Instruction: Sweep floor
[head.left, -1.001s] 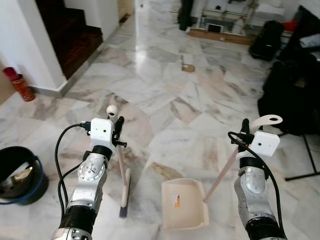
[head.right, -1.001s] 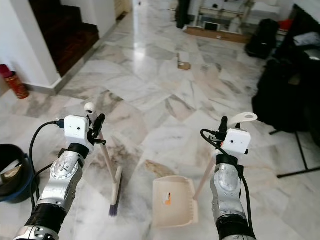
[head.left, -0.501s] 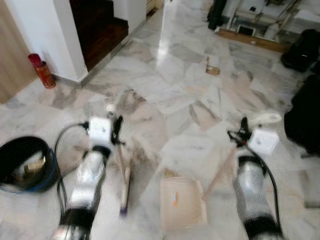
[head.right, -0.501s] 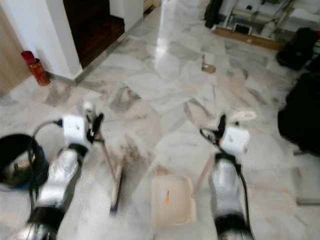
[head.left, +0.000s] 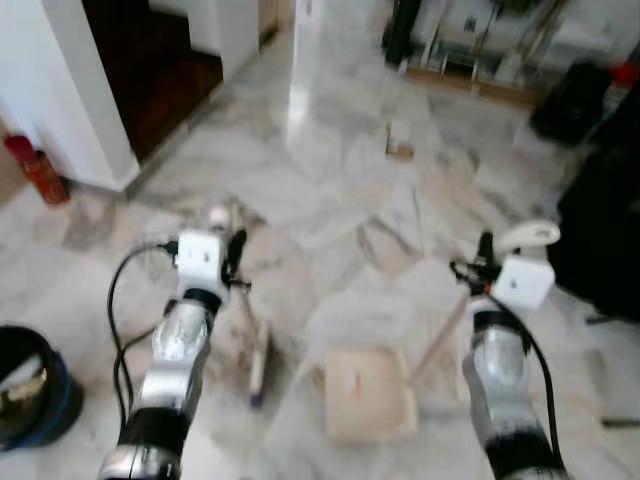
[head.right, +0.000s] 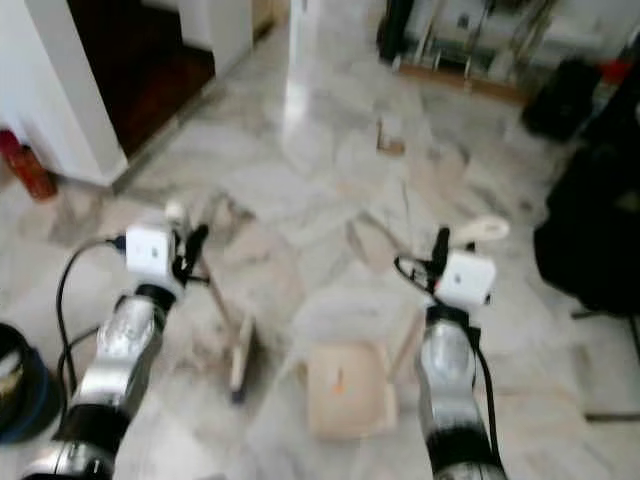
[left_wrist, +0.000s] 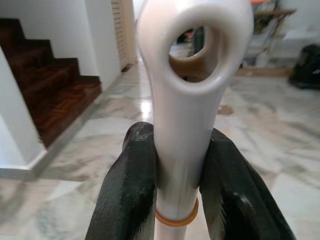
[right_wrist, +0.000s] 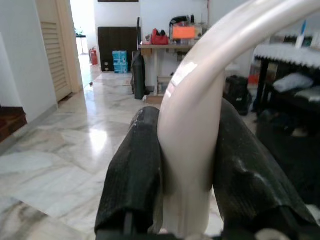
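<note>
The left gripper (left_wrist: 177, 185) was clamped on the cream handle of the broom (head.left: 258, 352), its two black fingers (left_wrist: 127, 190) pressing either side of the shaft just below the looped hanging end. From that grip the broom slanted down and away to the robot's right, its dark bristles meeting the marble floor (head.left: 330, 180) below and a little inward of the hand. The right gripper (right_wrist: 187, 175) was likewise closed around the curved pale handle of the dustpan (head.left: 368, 392), whose stick ran down and inward from the hand to the cream pan lying flat on the floor, between the two arms and nearer the right one. The pan sat just beside the broom's bristle end, a narrow strip of floor between them. Outward of the left arm, low beside it, stood a dark bucket (head.left: 28, 385) with a blue rim. Further out past that hand, a red canister (head.left: 33, 168) stood by the white wall, near the dark wooden stairs (left_wrist: 47, 95). The head views were blurred.
</note>
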